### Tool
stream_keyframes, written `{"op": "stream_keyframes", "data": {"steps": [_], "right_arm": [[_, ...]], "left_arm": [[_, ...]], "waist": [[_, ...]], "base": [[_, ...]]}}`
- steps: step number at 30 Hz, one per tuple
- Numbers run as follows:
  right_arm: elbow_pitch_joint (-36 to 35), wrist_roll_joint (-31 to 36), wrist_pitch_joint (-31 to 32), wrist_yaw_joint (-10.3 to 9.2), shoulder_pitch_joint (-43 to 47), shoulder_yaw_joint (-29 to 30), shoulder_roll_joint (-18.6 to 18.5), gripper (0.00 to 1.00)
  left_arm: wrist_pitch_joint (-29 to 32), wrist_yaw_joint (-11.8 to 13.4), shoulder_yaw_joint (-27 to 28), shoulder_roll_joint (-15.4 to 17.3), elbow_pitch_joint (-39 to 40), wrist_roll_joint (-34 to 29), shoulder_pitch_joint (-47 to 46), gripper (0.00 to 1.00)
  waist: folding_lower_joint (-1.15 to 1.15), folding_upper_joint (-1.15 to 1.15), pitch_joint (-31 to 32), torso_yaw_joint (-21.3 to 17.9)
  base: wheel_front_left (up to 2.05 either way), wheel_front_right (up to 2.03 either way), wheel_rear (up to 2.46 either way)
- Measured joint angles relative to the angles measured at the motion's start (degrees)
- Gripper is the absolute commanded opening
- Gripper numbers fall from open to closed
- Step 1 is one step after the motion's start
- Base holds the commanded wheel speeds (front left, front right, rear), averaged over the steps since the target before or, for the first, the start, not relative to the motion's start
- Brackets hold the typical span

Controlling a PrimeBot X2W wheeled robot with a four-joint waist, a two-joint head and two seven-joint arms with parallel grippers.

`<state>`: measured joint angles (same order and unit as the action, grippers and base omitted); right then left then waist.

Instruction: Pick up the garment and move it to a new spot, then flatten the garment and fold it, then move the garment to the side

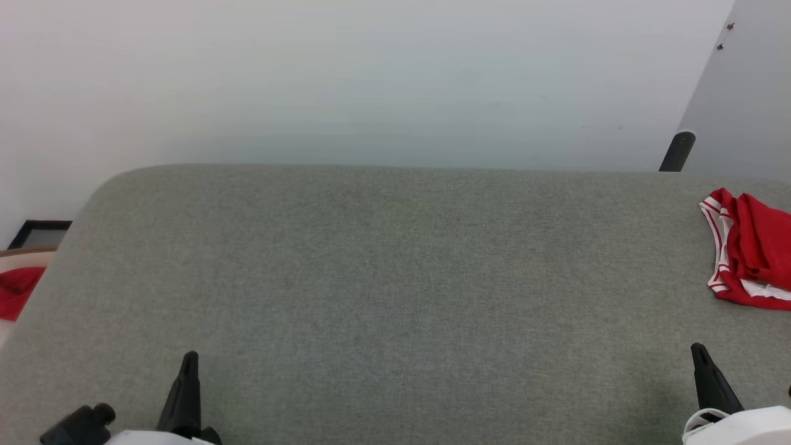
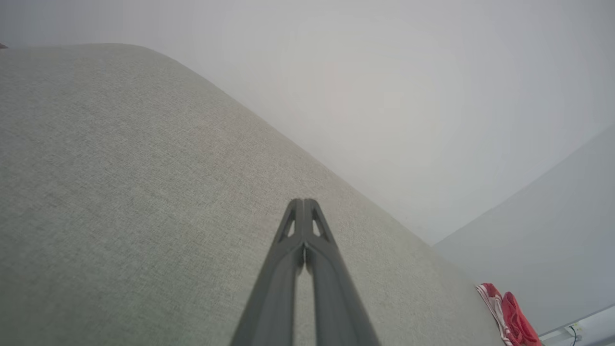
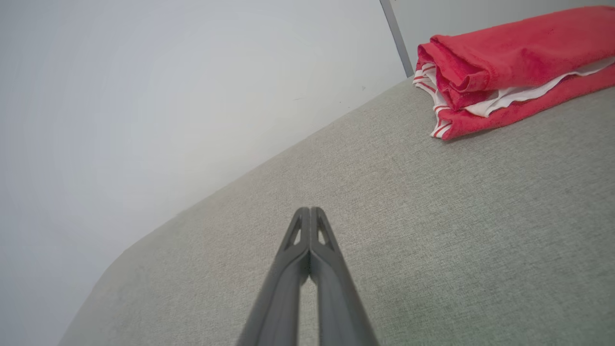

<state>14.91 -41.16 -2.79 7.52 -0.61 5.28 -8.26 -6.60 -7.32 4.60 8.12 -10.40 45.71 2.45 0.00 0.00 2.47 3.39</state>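
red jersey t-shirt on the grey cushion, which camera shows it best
The right wrist view: the red jersey T-shirt lies folded, close and large, with its white layer and striped trim plain. The head view has it cut off at the right edge; the left wrist view gives a small, distant sliver at the lower right.

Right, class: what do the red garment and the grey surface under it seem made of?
The garment: soft matte cloth, probably knit jersey; it lies in limp rounded folds. The surface: woven upholstery-like fabric, matte; fine crosshatch weave shows up close.
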Motion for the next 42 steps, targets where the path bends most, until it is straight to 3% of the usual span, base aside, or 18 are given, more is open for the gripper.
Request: {"op": "stream_keyframes", "data": {"steps": [42], "right_arm": [[-0.45,-27.55,5.12,-0.02,-2.78,0.67,2.93,0.0]], "left_arm": [[7.12,0.0,1.08,-2.85,-1.97,25.41,-4.56,0.0]], "waist": [[0.0,0.0,-1.17,-1.5]], "base": [[0.0,0.0,0.0]]}}
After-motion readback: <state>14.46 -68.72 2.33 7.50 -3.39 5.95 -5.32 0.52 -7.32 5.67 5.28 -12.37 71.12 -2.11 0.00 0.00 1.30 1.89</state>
